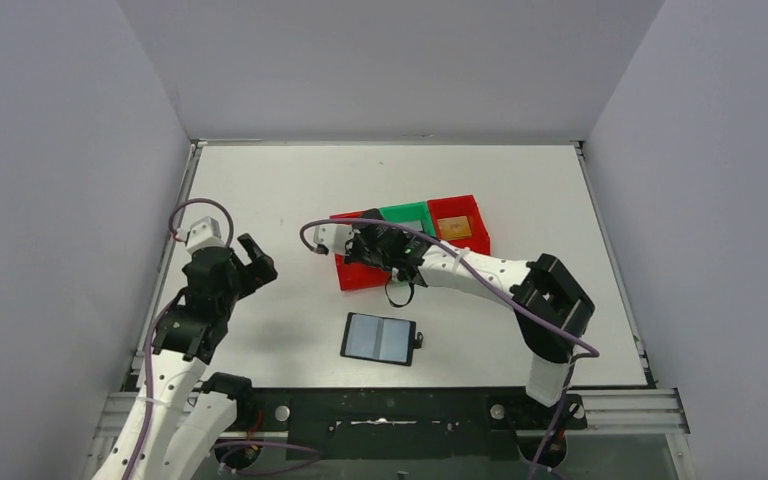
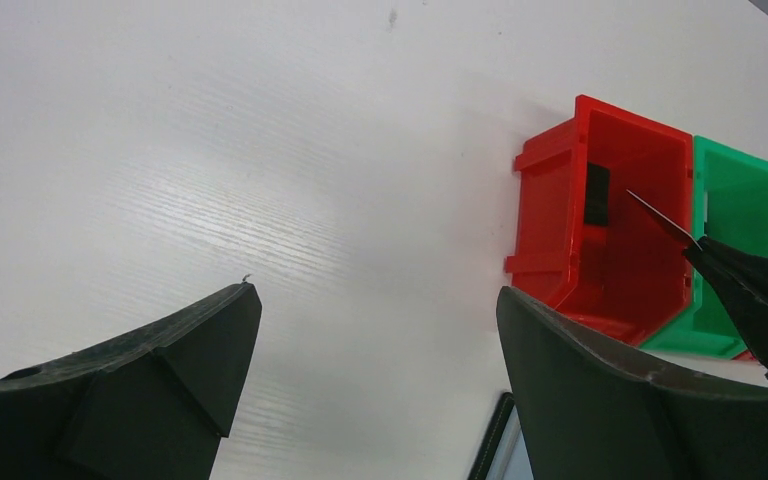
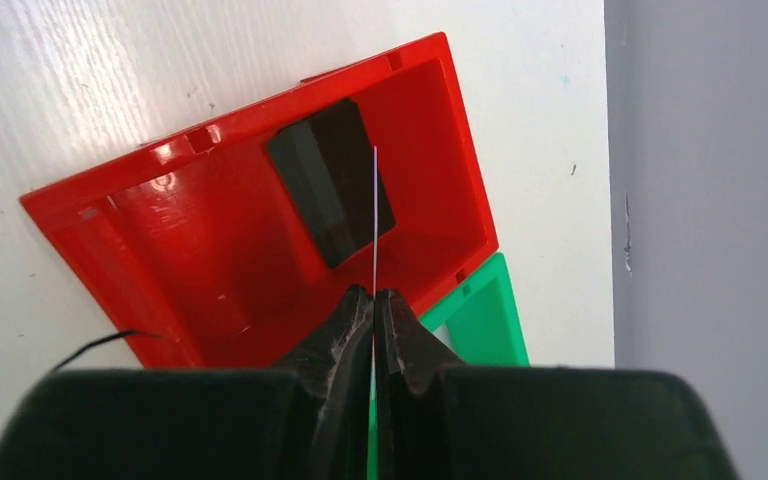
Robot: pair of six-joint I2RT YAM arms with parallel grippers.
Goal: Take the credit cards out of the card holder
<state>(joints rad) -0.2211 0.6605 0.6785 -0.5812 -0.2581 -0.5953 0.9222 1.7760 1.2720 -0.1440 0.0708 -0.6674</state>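
**Right gripper pinches a card over the left red bin; holder lies open nearby**

The card holder [image 1: 380, 338] lies open and flat on the table [image 1: 260, 190], towards the near edge between the two arms. Its bluish-grey inside faces up and its small tab sticks out on the right side. It sits on the near side of the bins, apart from them.

Three bins stand in a row that slants from near-left to far-right: the left red bin [image 3: 210, 240], the green bin [image 2: 745, 205] and the right red bin [image 1: 472, 210]. A black card [image 3: 330, 195] lies inside the left red bin, leaning against its wall. A gold card [image 1: 457, 228] lies in the right red bin.

The right gripper [image 3: 373, 292] hangs over the left red bin with its fingers pressed together on a thin card [image 3: 374, 220]. This card is seen edge-on and points down into the bin, just beside the black card. Its colour is hard to tell from this angle.

The left gripper [image 1: 260, 258] hovers above bare table well to the left of the bins. Its fingers are spread wide with nothing between them.
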